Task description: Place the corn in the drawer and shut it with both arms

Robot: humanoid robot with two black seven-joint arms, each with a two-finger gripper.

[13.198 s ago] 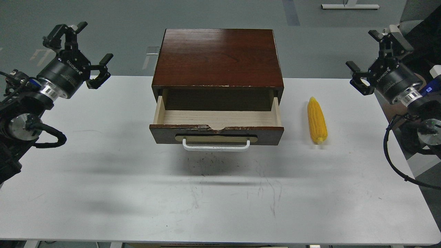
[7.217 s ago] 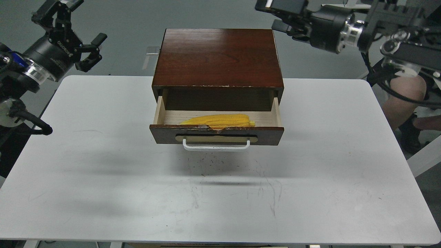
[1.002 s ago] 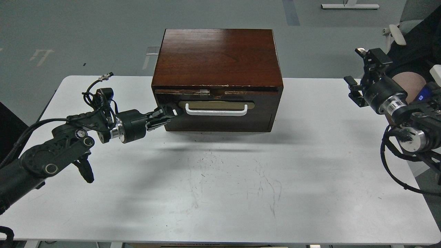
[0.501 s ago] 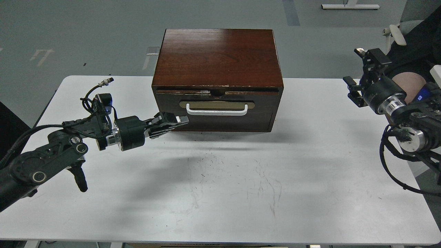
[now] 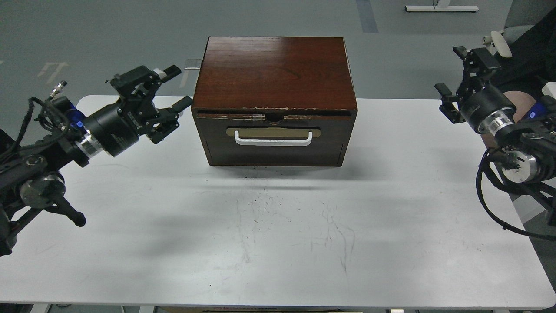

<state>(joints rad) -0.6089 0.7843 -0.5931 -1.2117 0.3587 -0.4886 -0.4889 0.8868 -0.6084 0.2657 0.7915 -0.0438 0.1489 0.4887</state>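
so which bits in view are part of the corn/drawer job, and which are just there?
Job:
- drawer, shut; corn not visible
- left gripper, open, beside the cabinet
- right gripper, open, off to the side

Just there:
- cabinet
- white table, scuffed
- chair at far right

A lab: bare grey floor (image 5: 130,34), a scuffed white table (image 5: 278,243), and cabled robot arms.
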